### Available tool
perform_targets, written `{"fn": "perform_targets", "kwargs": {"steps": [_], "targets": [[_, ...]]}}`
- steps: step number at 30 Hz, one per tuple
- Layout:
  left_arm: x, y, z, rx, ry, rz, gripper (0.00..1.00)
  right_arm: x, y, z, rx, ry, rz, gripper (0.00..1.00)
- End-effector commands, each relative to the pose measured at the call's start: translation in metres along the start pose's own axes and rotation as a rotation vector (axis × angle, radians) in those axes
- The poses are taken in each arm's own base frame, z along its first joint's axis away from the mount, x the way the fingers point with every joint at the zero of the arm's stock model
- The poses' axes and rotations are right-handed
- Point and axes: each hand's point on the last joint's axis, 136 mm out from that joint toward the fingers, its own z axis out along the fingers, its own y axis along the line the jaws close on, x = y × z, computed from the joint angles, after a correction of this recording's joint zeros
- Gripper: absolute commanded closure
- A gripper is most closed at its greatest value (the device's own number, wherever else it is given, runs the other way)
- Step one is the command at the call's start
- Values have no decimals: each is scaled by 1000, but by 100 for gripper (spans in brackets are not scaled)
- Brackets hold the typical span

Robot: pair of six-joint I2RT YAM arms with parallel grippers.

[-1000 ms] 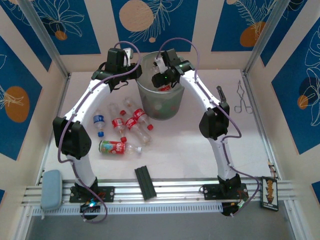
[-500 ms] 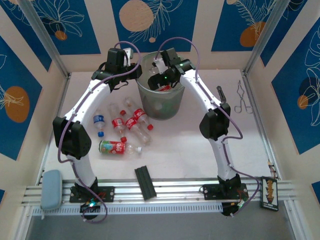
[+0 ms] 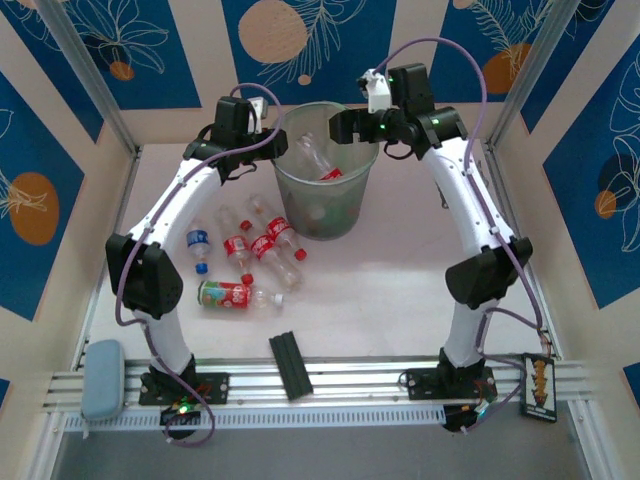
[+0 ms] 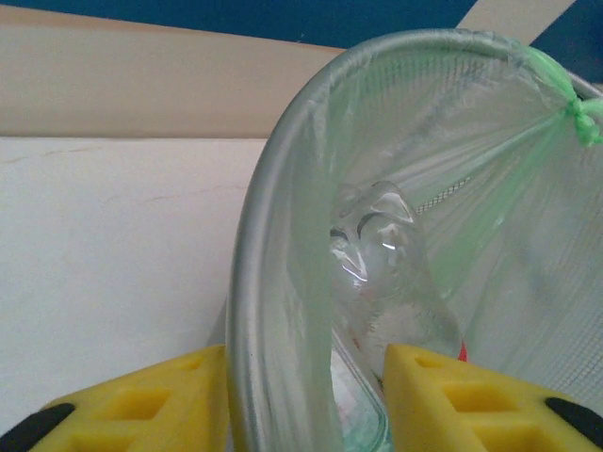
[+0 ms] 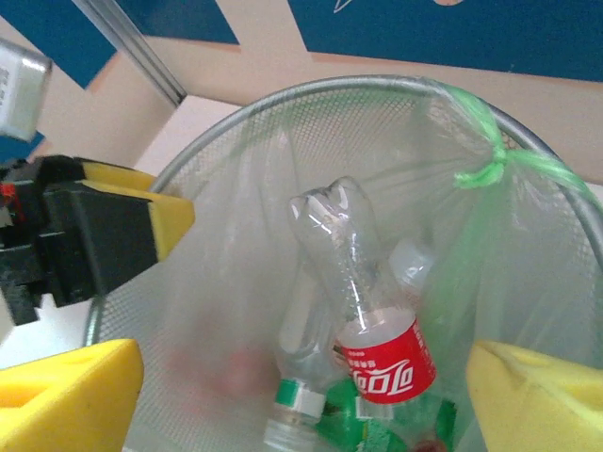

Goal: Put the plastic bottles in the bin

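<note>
Hovering the right pincer (image 5: 301,391) wide open and empty above the bin (image 3: 350,215), with a few bottles (image 5: 363,311) lying inside. Straddling its rim with the left pincer (image 4: 306,400), jaws parted. Leaving about six plastic bottles (image 3: 255,245) lying on the tabletop (image 3: 380,290) beside it.

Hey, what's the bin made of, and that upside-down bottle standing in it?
The bin looks like fine grey wire mesh, probably metal, with a smooth rim, lined with a thin translucent greenish bag knotted at the edge. The red-labelled bottle is clear glossy plastic: see-through walls, glints on its moulded base.
</note>
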Motion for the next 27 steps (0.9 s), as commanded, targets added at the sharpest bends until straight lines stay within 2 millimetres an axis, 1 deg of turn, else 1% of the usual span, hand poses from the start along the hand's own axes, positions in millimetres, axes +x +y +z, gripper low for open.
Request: {"fn": "perform_targets", "kwargs": {"steps": [1,4,5,6,7,8,10,12,14,16,19,21,22,23,24,26,27], "targets": [[-24,-24,-31,46,-64,42,48,-4,-13,-13,20,-41,123,13],[-29,-26,-39,50,-82,53,41,3,-48,-20,137,-38,169,15],[-32,-27,-42,50,-93,62,35,7,-56,-21,154,-19,186,15],[-35,-28,-45,49,-104,74,25,13,-63,-21,167,1,203,16],[-38,-29,-48,48,-114,80,21,17,-69,-19,175,16,214,17],[-40,-29,-51,44,-120,89,18,23,-73,-17,182,32,225,18],[-46,-30,-59,42,-136,98,15,32,-78,-12,182,52,242,21],[-53,-28,-72,23,-157,108,12,39,-80,-8,176,65,257,25],[-56,-20,-87,-3,-177,103,11,44,-82,-5,172,73,268,27],[-55,-6,-105,-26,-192,77,10,47,-82,-2,157,75,278,32],[-40,30,-128,-102,-200,25,9,51,-84,3,119,81,305,38],[-19,62,-143,-167,-188,-36,9,53,-86,6,91,82,328,45],[-8,77,-148,-195,-182,-70,9,53,-86,6,78,81,337,46],[3,94,-155,-233,-180,-108,9,53,-88,7,68,78,347,50],[19,112,-159,-282,-168,-139,9,54,-87,8,56,79,351,53],[48,138,-165,-373,-153,-172,11,54,-87,10,45,78,357,59],[65,147,-165,-415,-135,-179,11,54,-87,11,35,78,363,60]]}}
